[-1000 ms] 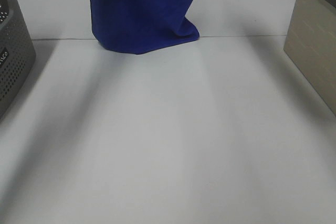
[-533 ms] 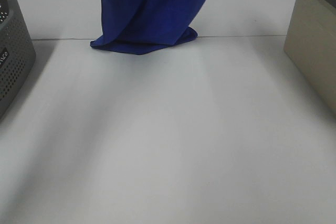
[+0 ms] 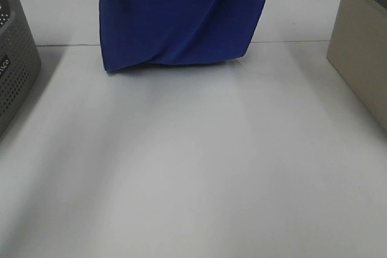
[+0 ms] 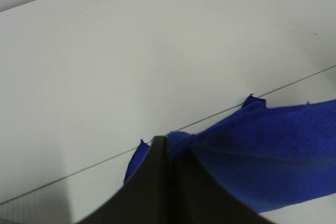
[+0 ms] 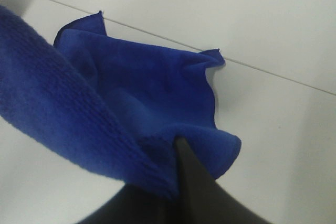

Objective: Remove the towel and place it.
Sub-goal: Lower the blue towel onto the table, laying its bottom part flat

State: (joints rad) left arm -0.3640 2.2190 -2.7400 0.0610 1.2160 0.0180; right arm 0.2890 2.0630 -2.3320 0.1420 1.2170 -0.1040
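On table [image 3: 193,167]: basket [image 3: 15,58] at left edge, box [image 3: 363,52] at right edge, towel [image 3: 181,16] hanging at far middle.

The towel [image 3: 181,16] is wider now. Before, it hung in a thin bunch with its bottom crumpled on the bench [image 3: 193,167]. Now it is pulled out flat, mostly toward 3 o'clock, and its bottom edge looks straighter.

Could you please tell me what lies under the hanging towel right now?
Only white table shows beneath the towel, shadowed along its lower edge. The table seam behind the cloth is covered, and whether that edge touches the table is unclear.
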